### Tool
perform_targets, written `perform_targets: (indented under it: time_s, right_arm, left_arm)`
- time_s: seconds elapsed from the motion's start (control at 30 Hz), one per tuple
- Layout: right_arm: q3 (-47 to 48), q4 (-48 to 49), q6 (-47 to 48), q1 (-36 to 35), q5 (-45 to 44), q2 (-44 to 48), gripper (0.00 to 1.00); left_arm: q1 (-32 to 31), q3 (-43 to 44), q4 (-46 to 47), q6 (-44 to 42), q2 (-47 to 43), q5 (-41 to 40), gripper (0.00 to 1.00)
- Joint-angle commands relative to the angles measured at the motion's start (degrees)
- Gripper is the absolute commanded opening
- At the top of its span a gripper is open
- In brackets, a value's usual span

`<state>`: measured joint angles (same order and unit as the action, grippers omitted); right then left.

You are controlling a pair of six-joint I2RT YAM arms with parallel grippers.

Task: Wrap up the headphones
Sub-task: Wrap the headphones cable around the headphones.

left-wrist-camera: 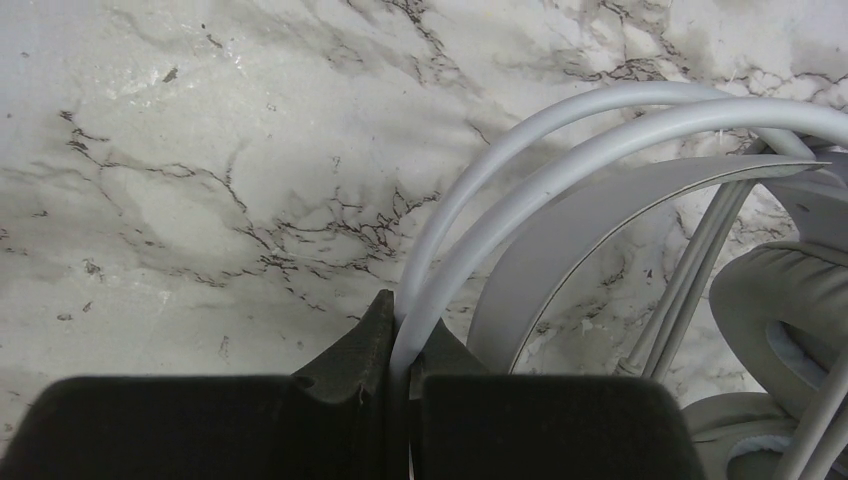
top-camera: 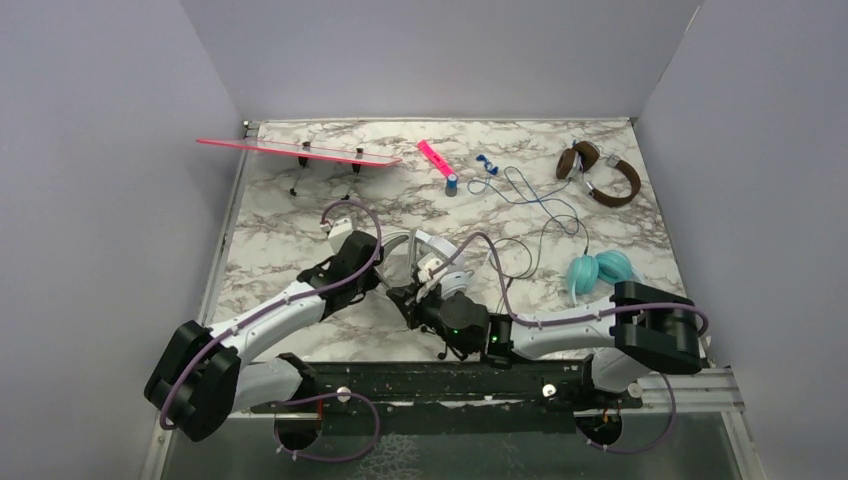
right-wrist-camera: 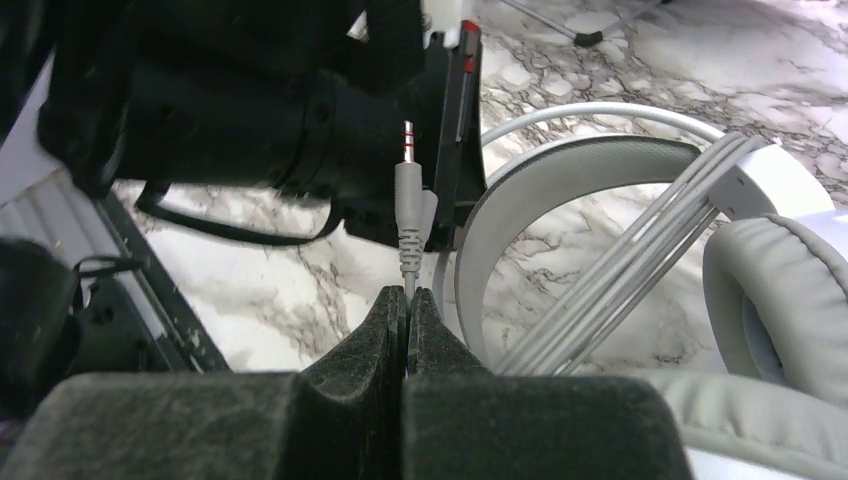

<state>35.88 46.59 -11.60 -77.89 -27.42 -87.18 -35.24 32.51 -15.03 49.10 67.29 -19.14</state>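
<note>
The white-grey headphones (top-camera: 428, 252) lie at the table's middle, between my two grippers. My left gripper (left-wrist-camera: 405, 335) is shut on the thin grey headband tubes (left-wrist-camera: 600, 120), which arch away to the right above the grey ear pad (left-wrist-camera: 790, 300). My right gripper (right-wrist-camera: 407, 297) is shut on the cord just below its jack plug (right-wrist-camera: 406, 190), which sticks straight up. Several turns of grey cord (right-wrist-camera: 640, 255) run across the headband beside the ear pad (right-wrist-camera: 790, 300). The teal headphones (top-camera: 598, 272) lie to the right. The brown headphones (top-camera: 600, 175) sit at the back right.
A pink board on thin legs (top-camera: 300, 152) stands at the back left. A pink marker (top-camera: 437, 160) and a blue clip (top-camera: 487, 165) with a loose thin cable (top-camera: 545, 215) lie at the back centre. Grey walls enclose three sides. The left arm's black wrist (right-wrist-camera: 250, 110) sits close before my right gripper.
</note>
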Motion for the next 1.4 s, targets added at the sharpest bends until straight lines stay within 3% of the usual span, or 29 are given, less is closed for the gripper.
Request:
perform_targets:
  time_s: [0.0, 0.27, 0.53, 0.77, 0.93, 1.2, 1.37]
  right_arm:
    - [10.3, -18.2, -9.8, 0.6, -10.2, -3.1, 0.00]
    - [24.3, -44.0, -22.5, 2.5, -16.2, -9.2, 0.00]
    - [25.6, -49.8, -25.5, 5.1, -14.3, -10.6, 0.00]
    - [32.0, -51.6, -19.4, 6.0, -13.5, -14.5, 0.00]
    - [40.0, -64.5, -22.0, 6.0, -18.6, -20.0, 0.00]
    - [47.8, -75.9, -20.8, 6.1, -24.4, -25.8, 0.00]
    - [48.6, -75.5, -19.3, 6.8, -23.4, -27.4, 0.02]
  left_arm:
    - [0.4, -1.6, 4.0, 1.9, -4.3, 0.0, 0.00]
    - [0.4, -2.5, 3.0, 2.1, -7.0, 0.2, 0.00]
    - [0.4, -1.1, 0.0, 2.2, -9.3, -0.2, 0.00]
    - [0.3, 2.0, -2.9, 1.3, -9.4, -0.9, 0.00]
    - [0.2, 7.0, -8.2, 1.0, -8.5, -1.7, 0.00]
    - [0.2, 12.9, -17.4, 2.8, -4.5, -4.3, 0.00]
    - [0.2, 13.8, -19.9, 5.4, -4.2, -2.8, 0.00]
